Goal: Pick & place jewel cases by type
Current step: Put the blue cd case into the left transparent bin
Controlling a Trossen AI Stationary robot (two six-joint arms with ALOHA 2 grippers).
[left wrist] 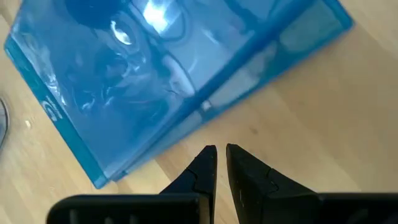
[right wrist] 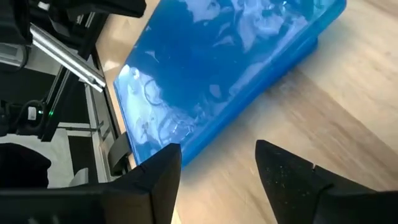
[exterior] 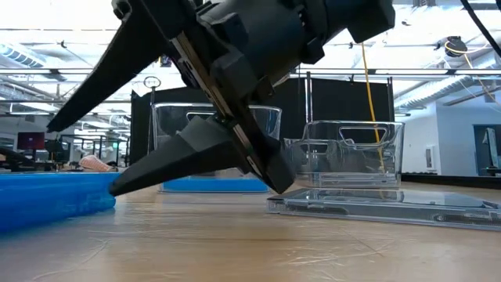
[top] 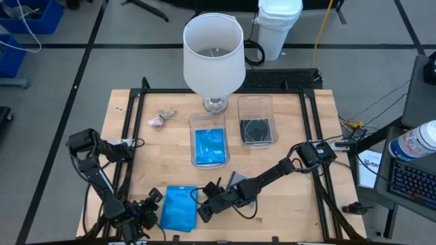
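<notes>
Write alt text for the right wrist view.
The right hand, fingers apart and empty, hovers just short of a blue jewel case lying flat on the wooden table. Dark robot hardware shows past the case's far side.

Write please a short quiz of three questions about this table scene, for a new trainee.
1. True or false: the right gripper is open and holds nothing.
2. Which case lies in the clear rectangular plastic tub nearer the left arm? A) bright blue B) smoky grey
3. Fill in: the flat bright blue plastic jewel case on the bare wood lies between the two ____.

Key: 1 true. 2 A: the blue case in the tub; the smoky grey case is in the other tub. 3 grippers; the left gripper is shut beside it.
</notes>
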